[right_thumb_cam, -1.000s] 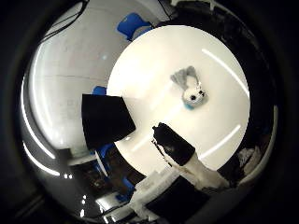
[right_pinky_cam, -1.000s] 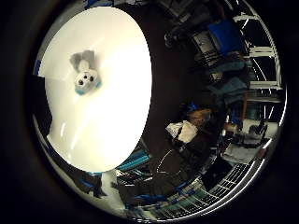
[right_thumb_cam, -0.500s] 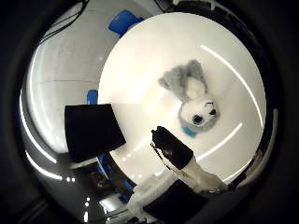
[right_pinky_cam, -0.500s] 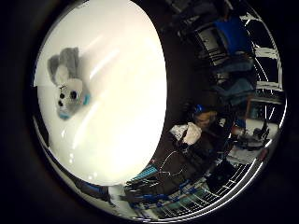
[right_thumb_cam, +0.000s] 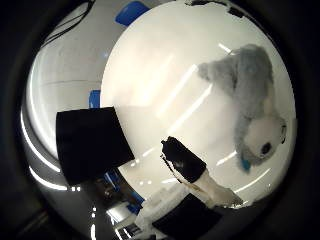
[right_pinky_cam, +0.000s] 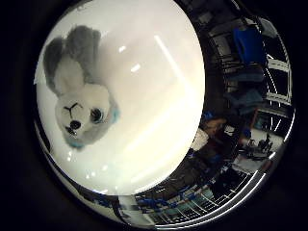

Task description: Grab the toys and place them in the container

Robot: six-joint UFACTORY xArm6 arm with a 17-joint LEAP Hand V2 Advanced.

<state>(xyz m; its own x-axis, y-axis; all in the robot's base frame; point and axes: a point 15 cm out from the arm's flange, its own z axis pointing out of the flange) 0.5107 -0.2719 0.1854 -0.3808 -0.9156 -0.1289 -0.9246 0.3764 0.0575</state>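
On the white round table [right_pinky_cam: 159, 96] lies a grey-and-white plush toy [right_pinky_cam: 79, 103], flat on its back, face up, blue at the side of the head. It fills much of both palm views, so it is close under the hand [right_thumb_cam: 192, 172]. One black-tipped finger reaches in, clear of the toy; fingers' spread: cannot tell. Another black finger shows at the table edge, well apart from the toy.
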